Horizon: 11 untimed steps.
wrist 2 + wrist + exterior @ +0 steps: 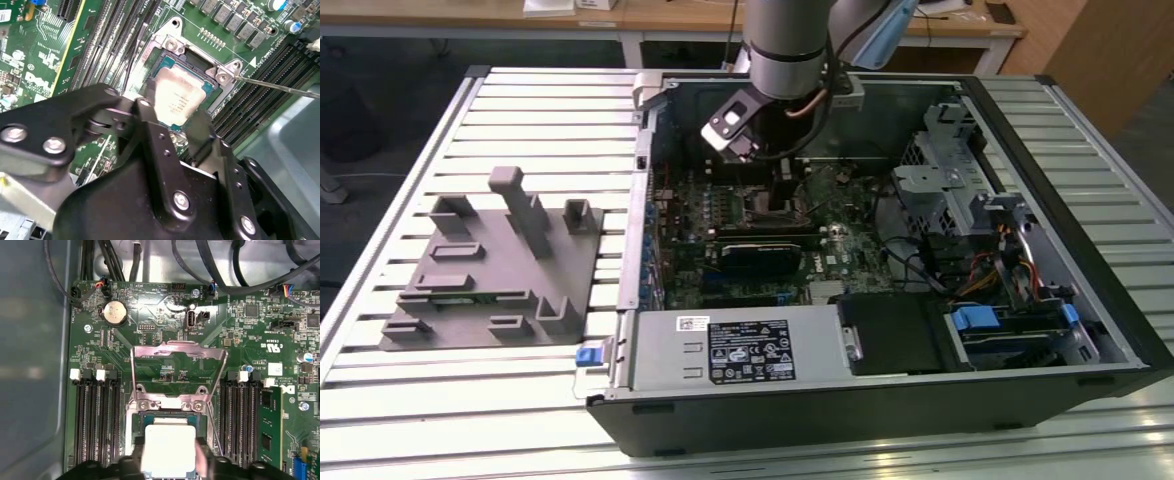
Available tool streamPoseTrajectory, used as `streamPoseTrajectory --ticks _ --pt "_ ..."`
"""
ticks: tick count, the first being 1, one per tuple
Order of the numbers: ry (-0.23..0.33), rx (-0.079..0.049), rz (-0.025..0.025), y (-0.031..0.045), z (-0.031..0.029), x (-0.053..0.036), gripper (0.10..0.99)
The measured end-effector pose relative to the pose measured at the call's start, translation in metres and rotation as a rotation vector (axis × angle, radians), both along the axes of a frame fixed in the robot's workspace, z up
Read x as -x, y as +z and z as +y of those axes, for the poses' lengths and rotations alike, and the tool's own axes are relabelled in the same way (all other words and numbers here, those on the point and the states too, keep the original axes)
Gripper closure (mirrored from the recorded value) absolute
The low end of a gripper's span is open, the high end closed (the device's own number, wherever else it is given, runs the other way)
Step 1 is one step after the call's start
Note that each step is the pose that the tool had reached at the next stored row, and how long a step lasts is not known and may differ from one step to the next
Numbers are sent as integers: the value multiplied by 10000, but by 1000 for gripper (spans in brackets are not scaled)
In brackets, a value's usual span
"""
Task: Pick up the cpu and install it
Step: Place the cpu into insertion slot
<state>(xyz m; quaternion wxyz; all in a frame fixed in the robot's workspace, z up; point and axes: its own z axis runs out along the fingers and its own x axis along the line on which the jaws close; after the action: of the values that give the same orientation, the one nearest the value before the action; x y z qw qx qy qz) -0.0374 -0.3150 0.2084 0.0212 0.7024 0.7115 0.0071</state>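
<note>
The arm [787, 40] reaches down into the open computer case [881, 410] lying on the slatted desk [454, 420], and the gripper [783, 190] hangs low over the motherboard. In the second wrist view the gripper [172, 117] is open around the cpu [177, 97], jaws on either side of the pale silver chip. The cpu [167, 450] sits squarely over the socket [167, 415] in the first wrist view, level with the board; whether it is fully seated cannot be told. The metal retention frame [177, 357] stands flipped open beyond the socket, with memory slots [95, 415] on either side. Out on the desk, to the exterior view's left of the case, lies the grey fixture [494, 270], well apart from the gripper.
</note>
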Motion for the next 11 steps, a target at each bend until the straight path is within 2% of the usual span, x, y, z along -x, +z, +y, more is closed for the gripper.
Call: streamPoseTrajectory --ticks 1,3,5,7,8,10,11 --pt "0 0 0 9 0 0 616" --pt "1 1 1 21 0 0 729" --pt "0 -3 -2 22 1 -1 729" --pt "0 -1 0 24 0 0 851" --pt "0 0 0 24 0 0 851" --pt "0 -1 0 24 0 0 965" --pt "0 0 0 24 0 0 965"
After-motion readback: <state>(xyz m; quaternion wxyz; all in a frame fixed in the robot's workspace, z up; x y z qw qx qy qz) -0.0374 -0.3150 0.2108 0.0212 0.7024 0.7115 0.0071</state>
